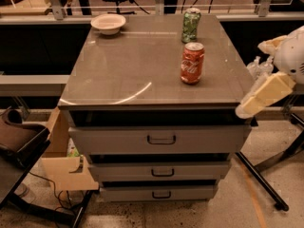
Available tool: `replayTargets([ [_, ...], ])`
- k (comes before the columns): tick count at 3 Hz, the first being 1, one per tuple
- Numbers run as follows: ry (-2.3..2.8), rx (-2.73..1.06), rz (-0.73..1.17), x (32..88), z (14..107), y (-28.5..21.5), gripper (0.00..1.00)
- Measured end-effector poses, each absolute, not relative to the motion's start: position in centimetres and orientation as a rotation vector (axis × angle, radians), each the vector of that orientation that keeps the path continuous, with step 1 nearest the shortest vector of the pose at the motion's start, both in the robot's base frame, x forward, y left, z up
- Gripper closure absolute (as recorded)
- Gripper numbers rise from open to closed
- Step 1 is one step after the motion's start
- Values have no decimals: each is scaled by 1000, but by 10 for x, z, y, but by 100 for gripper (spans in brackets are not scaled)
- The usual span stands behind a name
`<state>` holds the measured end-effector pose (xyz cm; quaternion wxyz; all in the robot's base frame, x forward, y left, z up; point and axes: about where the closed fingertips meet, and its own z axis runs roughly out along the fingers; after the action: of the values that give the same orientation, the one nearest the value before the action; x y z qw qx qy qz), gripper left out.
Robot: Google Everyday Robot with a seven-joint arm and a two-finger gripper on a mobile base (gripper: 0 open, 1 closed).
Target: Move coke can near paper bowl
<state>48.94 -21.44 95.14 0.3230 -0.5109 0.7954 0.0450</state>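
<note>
Grey cabinet top (133, 65) holds the coke can (192, 63), left of the gripper (247, 107); the paper bowl (108, 23) stands farther left. Gripper spread wide.

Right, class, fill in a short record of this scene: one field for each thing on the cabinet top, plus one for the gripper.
coke can: upright, right of the cabinet top's middle
paper bowl: back left corner, far from the coke can
green can: upright, behind the coke can
gripper: off the cabinet's front right corner, touching neither can
</note>
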Motion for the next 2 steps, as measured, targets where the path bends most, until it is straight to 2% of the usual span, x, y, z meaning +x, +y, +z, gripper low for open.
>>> replayTargets([
  [2, 1899, -944, 317, 533, 933, -214, 0],
])
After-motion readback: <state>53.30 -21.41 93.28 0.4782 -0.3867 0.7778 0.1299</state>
